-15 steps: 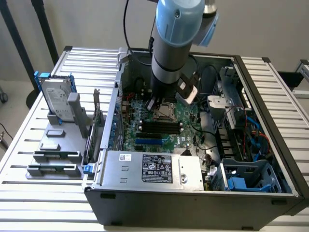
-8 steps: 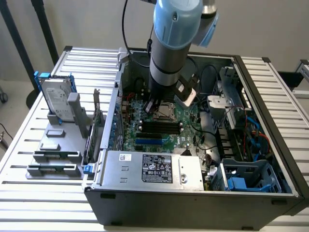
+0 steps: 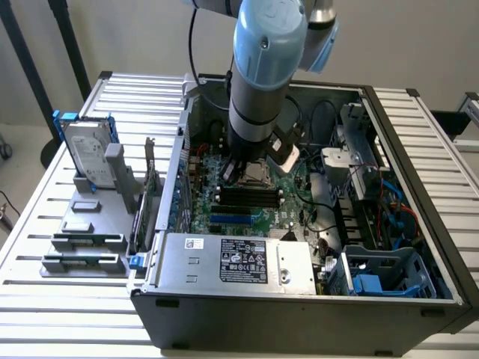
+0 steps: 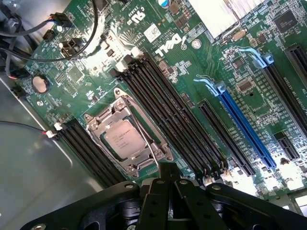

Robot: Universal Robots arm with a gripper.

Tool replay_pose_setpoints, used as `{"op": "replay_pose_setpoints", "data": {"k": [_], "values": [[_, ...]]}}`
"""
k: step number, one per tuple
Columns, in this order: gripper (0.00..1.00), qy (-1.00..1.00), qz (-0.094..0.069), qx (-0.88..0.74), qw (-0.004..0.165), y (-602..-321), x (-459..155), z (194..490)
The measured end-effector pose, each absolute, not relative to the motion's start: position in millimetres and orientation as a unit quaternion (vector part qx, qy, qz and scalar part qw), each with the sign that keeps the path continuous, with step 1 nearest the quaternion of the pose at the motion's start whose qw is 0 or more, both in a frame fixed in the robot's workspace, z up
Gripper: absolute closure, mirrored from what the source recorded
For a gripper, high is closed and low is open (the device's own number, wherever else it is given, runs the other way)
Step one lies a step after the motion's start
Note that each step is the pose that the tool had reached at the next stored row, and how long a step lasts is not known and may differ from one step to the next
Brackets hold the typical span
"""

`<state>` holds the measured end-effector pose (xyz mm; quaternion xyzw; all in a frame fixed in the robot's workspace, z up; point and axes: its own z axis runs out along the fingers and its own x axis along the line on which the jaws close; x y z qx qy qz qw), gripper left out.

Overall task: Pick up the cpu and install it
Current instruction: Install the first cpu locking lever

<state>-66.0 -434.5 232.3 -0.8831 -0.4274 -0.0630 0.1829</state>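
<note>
The cpu [image 4: 125, 140] is seen lying flat in the socket [image 4: 128, 136] on the motherboard [image 4: 192, 86], framed by the metal retention bracket, with dark memory slots [image 4: 168, 110] running just beside it. In the exterior view the cpu [image 3: 256, 173] is partly hidden under the arm, inside the open computer case [image 3: 419, 149] that stands on the bench [image 3: 45, 224].

The pincer [image 4: 169, 173] is closed with nothing between its tips, and is held above the board just beside the socket's edge, apart from the chip.

The chip is judged to be light, thin and rigid. Its shiny metal top is likely to be slippery, and the underside contacts and the socket beneath are likely to be fragile, so little force would be tolerated. A hold is best taken on two opposite edges of the pale rim, kept level, since the flat top offers nothing to pinch. Seated as it is, little of those edges is left exposed above the bracket. Any tilt or sideways drag within the socket is judged a risk to the contacts.

A hard drive [image 3: 90, 153] in a blue bracket stands on the grey fixture at the exterior view's left.
</note>
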Motion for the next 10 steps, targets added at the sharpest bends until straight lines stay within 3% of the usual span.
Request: {"op": "replay_pose_setpoints", "data": {"k": [10], "values": [[0.89, -0.427, -0.063, -0.883, 0.183, -428.4, -72.9, 221.0]]}}
